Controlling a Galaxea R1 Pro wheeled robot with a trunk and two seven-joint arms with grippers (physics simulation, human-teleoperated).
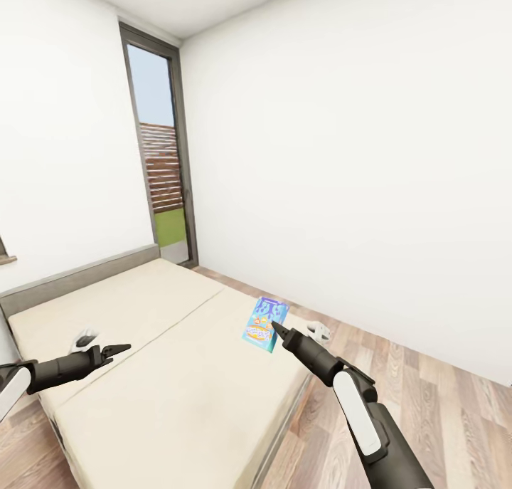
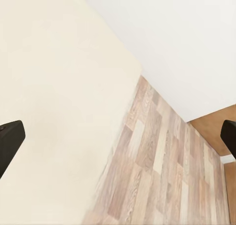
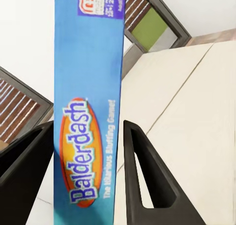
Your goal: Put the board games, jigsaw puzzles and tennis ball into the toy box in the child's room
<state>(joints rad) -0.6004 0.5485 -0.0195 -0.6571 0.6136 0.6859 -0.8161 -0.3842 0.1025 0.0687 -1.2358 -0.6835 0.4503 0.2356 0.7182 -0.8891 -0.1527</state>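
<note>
A small blue board game (image 1: 264, 323) lettered Balderdash hangs edge-up over the right edge of the bed (image 1: 163, 382), a low beige mattress with a grey headboard (image 1: 78, 275). My right gripper (image 1: 279, 330) is shut on it. In the right wrist view the box (image 3: 88, 87) stands between the two dark fingers (image 3: 142, 176). Over the left half of the mattress my left gripper (image 1: 119, 348) is open, with nothing between its spread fingers (image 2: 10, 139). The table, toy box, jigsaw puzzles and tennis ball are out of view.
A tall glass door (image 1: 160, 161) stands in the far corner behind the bed. White walls (image 1: 341, 154) close the room at the back and right. Wood floor (image 1: 427, 375) runs along the bed's right side.
</note>
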